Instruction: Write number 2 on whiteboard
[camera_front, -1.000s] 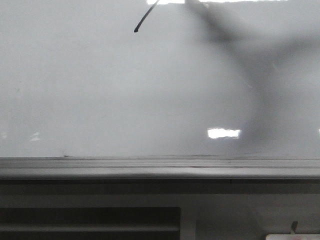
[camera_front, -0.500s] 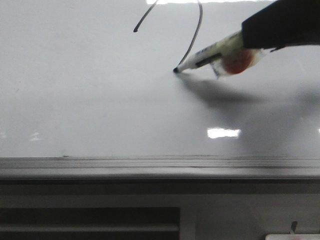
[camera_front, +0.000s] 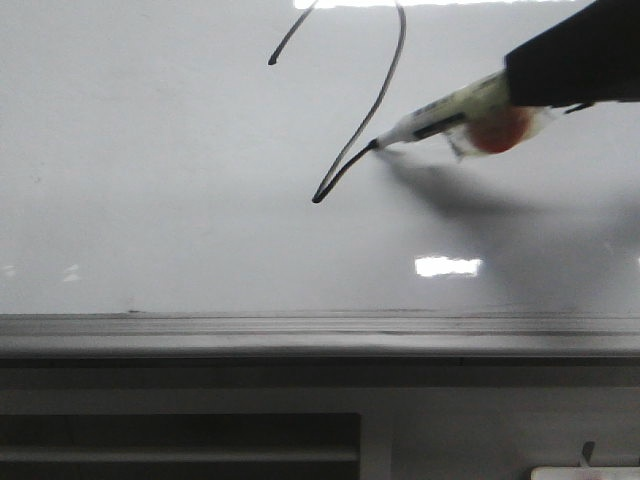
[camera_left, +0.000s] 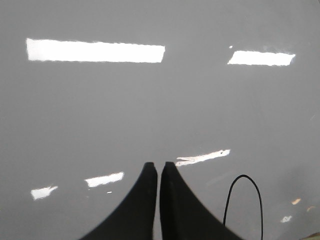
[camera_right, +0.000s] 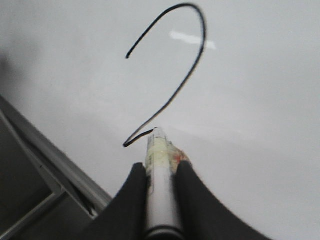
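Marker (camera_front: 440, 113) mid-stroke on whiteboard (camera_front: 180, 200), clamped in right tool (camera_right: 161, 175), nib touching the line just up-right of the sharp lower point. Number 2 (camera_front: 375, 100) partly drawn: hook start, top loop (cut off by frame edge in front view, whole in right wrist view (camera_right: 175, 60)), long diagonal down to the point, then a short return stroke up to the nib. Judged approx. three-quarters done; left to do: the tail running right from the point, then lift-off. Return stroke looks steep for a base line, so tail may end up wavy rather than flat.

Left tool (camera_left: 159, 200) pressed closed w/ nothing between its fingers, parked over a bare stretch of board, loop of the 2 just visible beside it.

Board glossy, white-grey, w/ bright ceiling-light reflections (camera_front: 447, 266) below the marker and a soft shadow of arm and marker spreading right of the nib. Grey ledge (camera_front: 300, 335) along the board's lower edge; below the ledge, dark slatted panel (camera_front: 180, 445), detail too dim to name. No desk in view. Reddish blob behind marker barrel, near right tool, too blurred to ID.
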